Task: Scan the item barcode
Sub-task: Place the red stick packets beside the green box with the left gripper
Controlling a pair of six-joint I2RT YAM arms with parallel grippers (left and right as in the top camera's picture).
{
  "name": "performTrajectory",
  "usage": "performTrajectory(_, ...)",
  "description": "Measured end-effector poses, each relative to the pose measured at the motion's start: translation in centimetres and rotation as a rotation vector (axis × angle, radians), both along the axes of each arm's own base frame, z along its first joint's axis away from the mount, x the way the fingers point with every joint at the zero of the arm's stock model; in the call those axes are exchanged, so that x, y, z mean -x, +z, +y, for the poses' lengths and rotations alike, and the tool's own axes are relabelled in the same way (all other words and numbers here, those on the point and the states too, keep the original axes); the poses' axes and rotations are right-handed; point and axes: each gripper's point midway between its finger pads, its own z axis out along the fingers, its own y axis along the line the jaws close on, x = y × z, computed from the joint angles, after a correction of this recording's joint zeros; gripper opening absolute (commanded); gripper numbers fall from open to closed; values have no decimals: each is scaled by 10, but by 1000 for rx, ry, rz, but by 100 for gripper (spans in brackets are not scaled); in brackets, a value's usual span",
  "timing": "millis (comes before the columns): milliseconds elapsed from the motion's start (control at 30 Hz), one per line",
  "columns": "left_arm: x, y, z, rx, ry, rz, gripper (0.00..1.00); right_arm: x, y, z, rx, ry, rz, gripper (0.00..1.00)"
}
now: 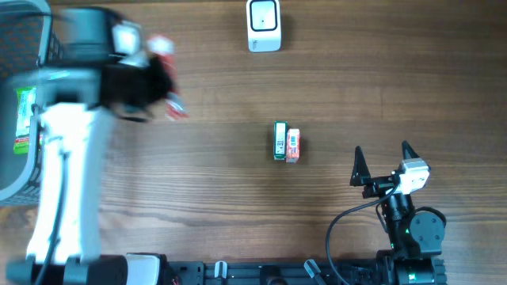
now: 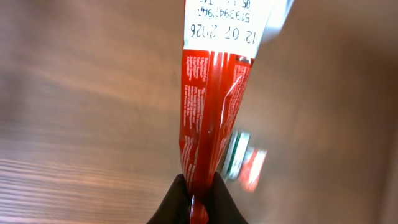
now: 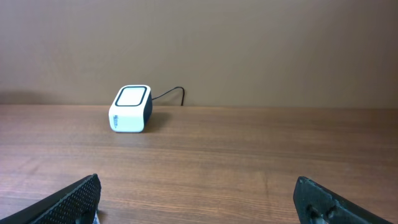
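Observation:
A red sachet [image 2: 208, 106] with a white printed end hangs in the air, pinched at its lower end by my left gripper [image 2: 198, 200], which is shut on it. In the overhead view, the sachet [image 1: 175, 110] and left gripper [image 1: 162, 83] are blurred at the table's far left. The white barcode scanner [image 1: 264, 25] stands at the back centre, also seen in the right wrist view [image 3: 132, 109]. My right gripper [image 1: 384, 162] rests open at the front right, with nothing between its fingers [image 3: 81, 196].
A green box [image 1: 280, 140] and an orange-white box [image 1: 293, 146] lie side by side mid-table. They appear blurred behind the sachet [image 2: 245, 158]. A grey basket [image 1: 12, 170] holding a green-labelled item [image 1: 24, 119] sits at the left edge.

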Motion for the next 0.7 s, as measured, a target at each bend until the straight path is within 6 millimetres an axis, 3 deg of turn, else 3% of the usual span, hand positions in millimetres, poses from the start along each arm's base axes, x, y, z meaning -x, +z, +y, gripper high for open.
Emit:
performTrajectory(67,1,-47,-33,-37,-88,59,4,0,0,0,0,0,0,100)
performTrajectory(133,14,-112,-67,-76,-178,160,4,0,0,0,0,0,-1,100)
performTrajectory(300,43,-208,-111,-129,-265,282,4,0,0,0,0,0,0,100)
performTrajectory(333,46,-216,-116,-135,-277,293,4,0,0,0,0,0,0,100)
performTrajectory(367,49,-223,-123,-139,-293,297,12,0,0,0,0,0,-1,100)
performTrajectory(400,51,-229,-129,-142,-310,297,37,0,0,0,0,0,0,100)
performTrajectory(433,51,-233,-134,-141,-315,298,56,0,0,0,0,0,0,100)
performTrajectory(567,50,-234,-134,-140,-310,296,69,0,0,0,0,0,0,100)
performTrajectory(633,51,-233,-128,-147,-294,316,70,0,0,0,0,0,0,100)
performTrajectory(667,49,-229,-123,-148,-279,324,64,0,0,0,0,0,0,100)
performTrajectory(700,45,-224,-120,-143,-266,318,49,0,0,0,0,0,0,99)
